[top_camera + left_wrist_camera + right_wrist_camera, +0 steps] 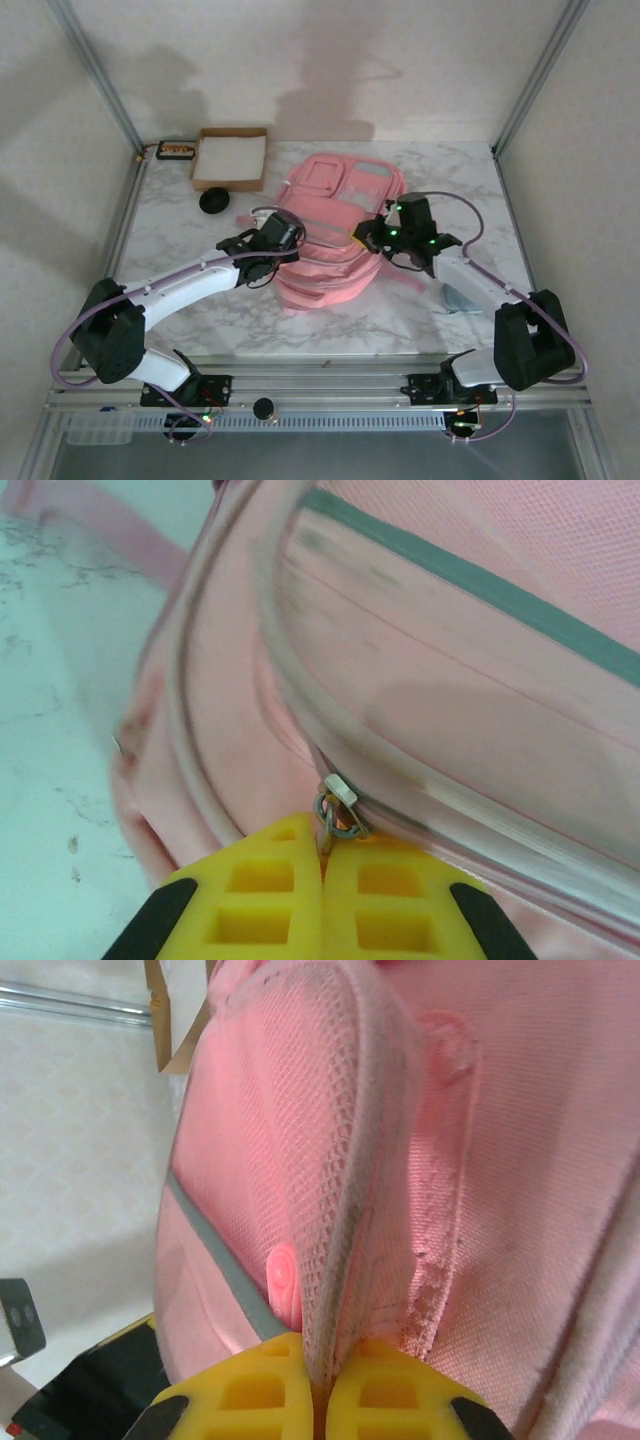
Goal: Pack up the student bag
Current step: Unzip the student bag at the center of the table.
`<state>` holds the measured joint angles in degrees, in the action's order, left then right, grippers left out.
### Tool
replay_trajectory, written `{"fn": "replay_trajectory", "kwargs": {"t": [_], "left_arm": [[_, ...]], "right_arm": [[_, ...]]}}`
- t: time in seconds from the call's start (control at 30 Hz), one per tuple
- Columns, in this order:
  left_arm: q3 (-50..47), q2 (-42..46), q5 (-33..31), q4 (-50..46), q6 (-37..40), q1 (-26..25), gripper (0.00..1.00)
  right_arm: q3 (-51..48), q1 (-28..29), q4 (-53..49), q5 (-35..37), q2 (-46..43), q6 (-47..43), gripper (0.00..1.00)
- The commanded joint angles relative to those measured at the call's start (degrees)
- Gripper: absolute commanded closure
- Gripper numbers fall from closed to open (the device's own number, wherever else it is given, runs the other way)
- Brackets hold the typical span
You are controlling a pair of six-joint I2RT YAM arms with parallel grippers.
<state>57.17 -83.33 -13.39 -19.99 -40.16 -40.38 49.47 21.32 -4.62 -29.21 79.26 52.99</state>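
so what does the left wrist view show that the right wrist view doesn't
Left wrist: the left gripper shut on a metal zip pull on the student bag, with the marble table beside it. Right wrist: the right gripper shut on a mesh-lined flap edge, with a cardboard box edge behind. Both: the pink bag close up, and yellow fingers pressed together.
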Motion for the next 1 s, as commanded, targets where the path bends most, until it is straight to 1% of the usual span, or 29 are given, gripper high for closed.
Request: {"fn": "replay_trajectory", "kwargs": {"t": [0.0,0.13,0.2,0.27,0.33,0.43,0.5,0.6,0.67,0.7,0.77,0.8,0.83,0.87,0.9,0.97], "left_arm": [[0.1,-0.8,-7.4,-3.2,2.6,2.3,1.00],[1.0,-3.6,-9.9,-1.5,3.9,2.8,1.00],[1.4,-4.8,-10.7,0.2,4.6,3.5,1.00],[1.2,-5.9,-10.1,3.7,6.2,4.3,1.00],[1.6,-7.0,-9.5,6.0,8.2,5.0,1.00],[1.2,-7.3,-10.2,7.6,10.4,6.0,1.00],[0.3,-7.0,-9.8,6.9,10.0,7.5,1.00],[-1.8,-5.6,-8.7,6.8,7.8,10.3,1.00],[-3.6,-3.7,-8.7,7.9,7.2,11.4,1.00],[-4.4,-3.1,-7.6,9.4,7.5,12.0,1.00],[-5.0,-3.0,-1.2,12.7,9.0,12.7,1.00],[-4.4,-3.6,2.9,13.9,10.4,12.3,1.00],[-3.7,-4.4,4.7,14.3,11.2,11.4,1.00],[-3.1,-5.0,5.4,14.8,11.9,10.3,1.00],[-2.6,-5.6,6.2,15.4,13.0,9.0,1.00],[-1.9,-6.4,5.8,16.0,13.8,6.9,1.00]], "right_arm": [[4.8,-7.5,-7.9,-0.7,-0.4,-10.5,1.00],[9.5,-11.9,-11.4,-8.8,2.8,-15.7,1.00],[12.3,-13.6,-14.8,-10.9,5.0,-18.7,1.00],[14.1,-14.9,-16.7,-12.7,6.7,-21.3,1.00],[16.0,-15.9,-18.9,-12.7,7.8,-23.7,1.00],[17.4,-18.5,-21.8,-10.3,8.2,-26.3,1.00],[17.4,-20.3,-22.6,-9.4,7.6,-26.9,1.00],[17.7,-21.3,-22.8,-7.1,6.5,-26.9,1.00],[17.0,-21.9,-21.4,-7.1,6.6,-25.9,1.00],[16.6,-21.9,-20.6,-7.6,7.0,-25.3,1.00],[16.8,-20.9,-20.2,-5.4,7.6,-24.8,1.00],[16.6,-19.3,-19.7,-3.7,7.1,-24.5,1.00],[15.8,-17.5,-18.4,-2.9,6.4,-23.4,1.00],[14.8,-16.2,-16.9,-3.7,5.9,-22.1,0.90],[13.5,-15.7,-15.7,-5.1,5.7,-20.6,0.83],[11.3,-15.9,-14.3,-6.4,5.0,-18.2,0.63]]}}
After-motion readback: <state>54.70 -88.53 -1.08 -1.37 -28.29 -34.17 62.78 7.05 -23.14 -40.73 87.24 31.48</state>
